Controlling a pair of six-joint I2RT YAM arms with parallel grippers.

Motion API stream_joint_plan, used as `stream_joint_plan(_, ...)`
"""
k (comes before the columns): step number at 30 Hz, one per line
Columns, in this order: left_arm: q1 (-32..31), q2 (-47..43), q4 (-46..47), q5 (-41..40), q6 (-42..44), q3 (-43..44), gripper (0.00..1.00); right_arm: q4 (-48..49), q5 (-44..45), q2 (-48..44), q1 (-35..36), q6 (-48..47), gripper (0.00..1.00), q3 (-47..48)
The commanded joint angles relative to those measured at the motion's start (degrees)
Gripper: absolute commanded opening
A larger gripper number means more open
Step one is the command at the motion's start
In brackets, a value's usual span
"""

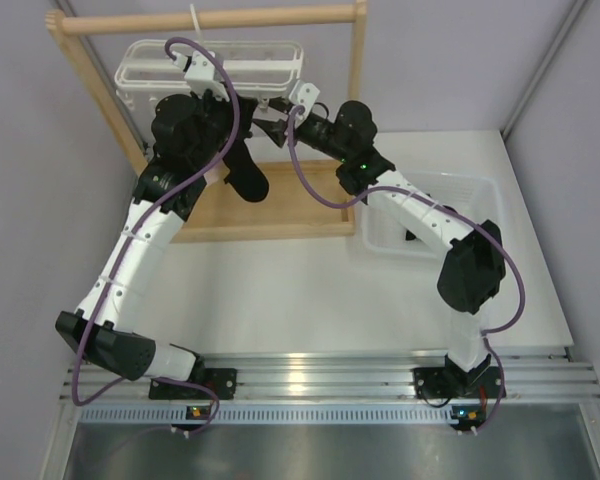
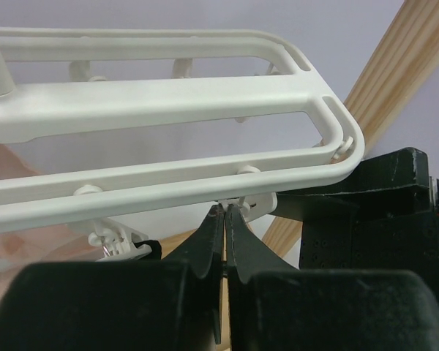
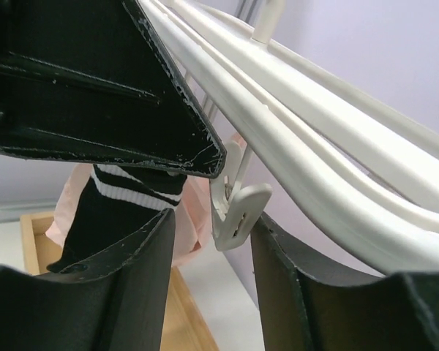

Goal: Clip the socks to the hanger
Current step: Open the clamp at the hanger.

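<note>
Trouble spot at the hanger (image 2: 168, 99): if my right claw (image 3: 214, 219) closes off-centre on the clip (image 3: 238, 208) dangling between its spread fingers, the clip may swing aside and stay shut. I cannot tell whether either finger touches it. My left claw (image 2: 224, 212), pressed together just under the frame, does not pinch the sock (image 3: 110, 212), which hangs left of the right claw.

Between the right claw's (image 3: 214, 219) parted jaws hangs a small white plastic clip (image 3: 238, 208), filling much of that gap. Directly above runs the white plastic oblong-frame hanger (image 3: 314, 168). Close at its left, the left claw (image 2: 224, 212), shut near a black white-striped fabric sock (image 3: 110, 212), blocks passage; below lies open room.
</note>
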Motion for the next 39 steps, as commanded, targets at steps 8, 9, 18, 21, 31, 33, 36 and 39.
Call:
stream_joint_plan(8,0.6,-2.2,-0.3,2.2,-1.9,1.9,0.01,4.5,-2.9,-2.6,0.4,0.1,0.1,-0.1)
stream_joint_plan(9,0.6,-2.8,-0.2,2.6,-2.5,1.6,0.03,4.3,-2.7,-2.8,0.5,0.3,0.07,-0.5)
stream_joint_plan(18,2.2,-7.0,1.4,6.6,-6.2,-1.3,0.38,1.0,-0.7,-7.2,0.9,6.8,0.0,-4.0)
stream_joint_plan(21,4.1,-8.2,1.0,10.2,-7.1,-1.4,0.46,-0.3,-0.2,-7.8,1.2,8.3,0.0,-3.4)
stream_joint_plan(31,4.5,-6.9,-2.8,15.4,-6.4,-0.2,0.52,-8.7,4.1,-7.2,3.5,7.9,0.0,1.0)
stream_joint_plan(33,4.5,-6.1,-3.7,14.8,-6.2,0.2,0.52,-9.4,5.5,-7.4,4.0,7.4,0.0,0.9)
stream_joint_plan(36,4.5,-5.2,-5.1,14.8,-5.7,1.1,0.52,-9.8,6.5,-7.3,4.3,7.1,0.0,1.0)
stream_joint_plan(39,4.5,-4.5,-5.4,15.2,-5.3,1.3,0.52,-10.2,7.1,-7.0,4.6,6.7,0.0,1.6)
